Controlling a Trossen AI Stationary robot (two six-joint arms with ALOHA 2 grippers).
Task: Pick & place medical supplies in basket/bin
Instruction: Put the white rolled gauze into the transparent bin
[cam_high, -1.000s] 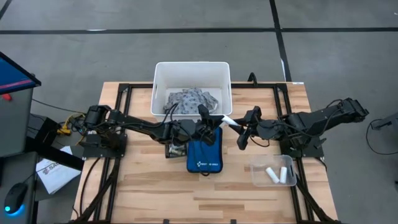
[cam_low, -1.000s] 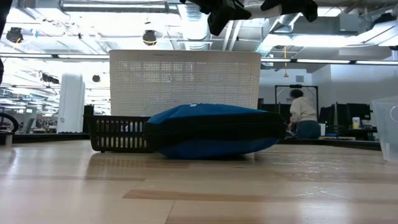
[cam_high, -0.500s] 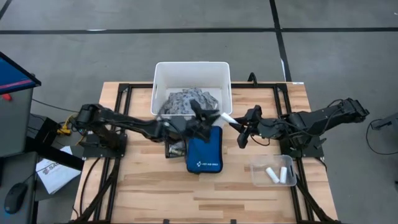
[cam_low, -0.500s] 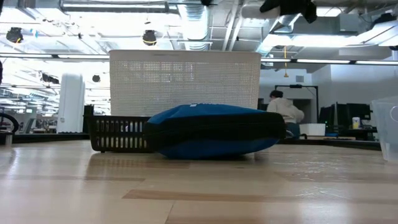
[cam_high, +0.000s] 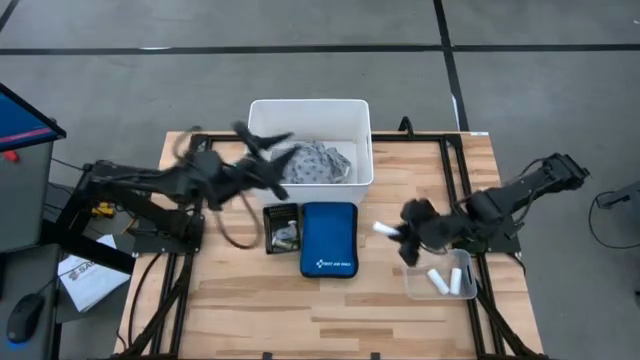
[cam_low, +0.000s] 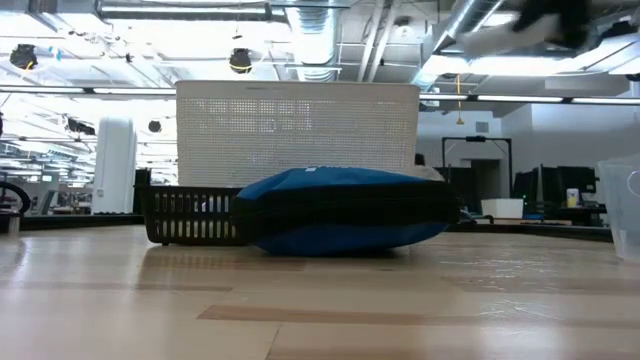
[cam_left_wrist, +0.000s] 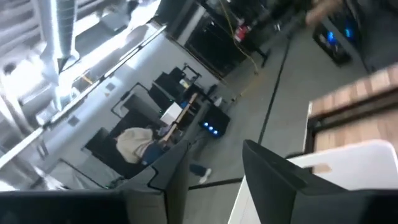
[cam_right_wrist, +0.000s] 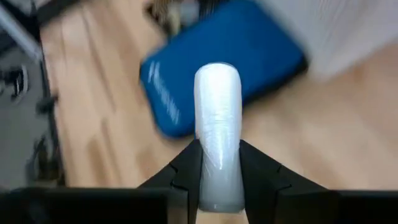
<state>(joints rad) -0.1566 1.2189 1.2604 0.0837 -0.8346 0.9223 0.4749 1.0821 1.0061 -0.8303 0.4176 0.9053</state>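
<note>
Pinching: right gripper (cam_right_wrist: 219, 177) clamps a white roll (cam_right_wrist: 217, 130) between its fingers.
Roll's place: above the table at 3 o'clock of the blue pouch (cam_high: 329, 238).
Left gripper (cam_high: 262, 152): fingers spread, at the white bin's (cam_high: 360, 140) 9 o'clock edge.
Cloth (cam_high: 312, 163): inside that bin.

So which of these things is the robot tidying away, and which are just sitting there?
Part of the job:
- white roll held in the right claw
- two white rolls in the clear tray
- patterned cloth in the white bin
- left claw, open beside the bin

Also part of the job:
- blue pouch
- small black basket
</note>
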